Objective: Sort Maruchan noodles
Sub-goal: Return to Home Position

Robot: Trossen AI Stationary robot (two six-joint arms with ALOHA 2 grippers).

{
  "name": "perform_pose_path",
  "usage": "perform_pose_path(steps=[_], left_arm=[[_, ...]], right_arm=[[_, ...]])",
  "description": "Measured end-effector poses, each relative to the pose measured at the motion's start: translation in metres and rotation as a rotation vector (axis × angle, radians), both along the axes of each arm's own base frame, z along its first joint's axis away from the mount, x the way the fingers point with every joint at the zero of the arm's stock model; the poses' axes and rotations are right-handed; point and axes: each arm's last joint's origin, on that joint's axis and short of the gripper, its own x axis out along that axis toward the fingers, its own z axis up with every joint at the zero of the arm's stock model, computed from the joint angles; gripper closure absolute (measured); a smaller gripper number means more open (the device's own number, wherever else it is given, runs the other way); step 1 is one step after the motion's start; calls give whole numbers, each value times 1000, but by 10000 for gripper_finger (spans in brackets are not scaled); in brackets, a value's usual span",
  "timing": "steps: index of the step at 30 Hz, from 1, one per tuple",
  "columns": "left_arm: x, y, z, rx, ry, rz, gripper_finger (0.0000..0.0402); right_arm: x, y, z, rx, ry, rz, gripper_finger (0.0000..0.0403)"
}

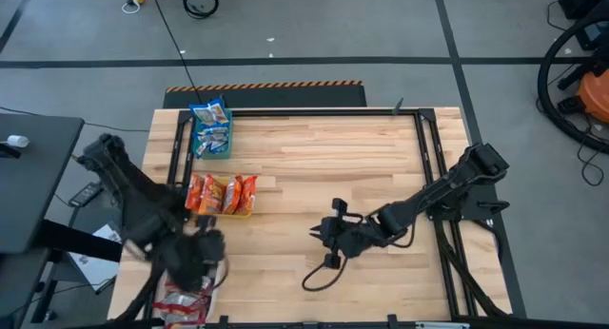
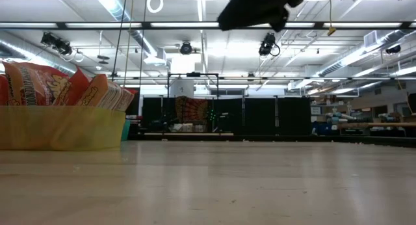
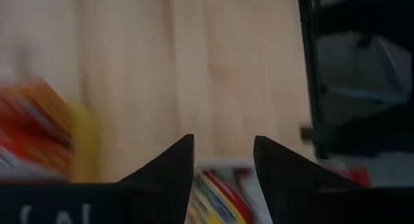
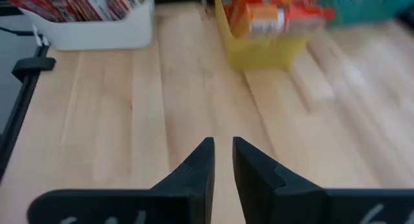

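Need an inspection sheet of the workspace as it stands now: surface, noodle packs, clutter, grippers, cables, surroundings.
Surface: wooden table, bare in the middle, no loose packets seen.
Job's things: blue packets in the teal bin; orange packets in the yellow bin; red packets in the white bin.
Clutter: nothing seen.
Grippers: left gripper over the white bin, fingers apart, empty; right gripper above mid-table, narrow gap, empty.
Cables: black cable looped on the table by the right gripper.
Surroundings: striped strip at the table's far edge; floor cables; no person seen.
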Motion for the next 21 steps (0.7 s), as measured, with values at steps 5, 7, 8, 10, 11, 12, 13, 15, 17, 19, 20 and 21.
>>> perform_pose_path(steps=[5, 7, 8, 10, 11, 12, 13, 15, 17, 19, 20, 21], left_arm=[[42, 46, 9, 122, -133, -25, 243], [53, 67, 9, 191, -166, -18, 248], [56, 78, 8, 203, -188, -2, 251], [61, 98, 3, 189, -262, 36, 258], [61, 106, -1, 176, -293, 50, 262], [59, 114, -8, 169, -310, 63, 265], [56, 122, -12, 164, -337, 77, 269], [51, 136, -17, 172, -413, 106, 277], [44, 147, -20, 196, -477, 120, 283], [38, 157, -19, 219, -565, 139, 285], [35, 162, -17, 226, -614, 146, 285], [31, 166, -17, 226, -657, 145, 285]], right_arm=[[12, -23, -6, -119, -59, 79, 366], [14, -33, -6, -161, -83, 90, 382], [12, -39, -6, -179, -87, 88, 390], [5, -49, -4, -192, -106, 86, 396], [-1, -54, -3, -188, -118, 88, 395], [-7, -59, -1, -182, -138, 87, 393], [-15, -63, 0, -171, -163, 86, 391], [-33, -72, 2, -156, -205, 82, 388], [-53, -80, 1, -142, -244, 70, 389], [-74, -89, -2, -126, -271, 57, 393], [-84, -92, -3, -109, -295, 49, 395], [-94, -95, -4, -97, -312, 43, 396]])
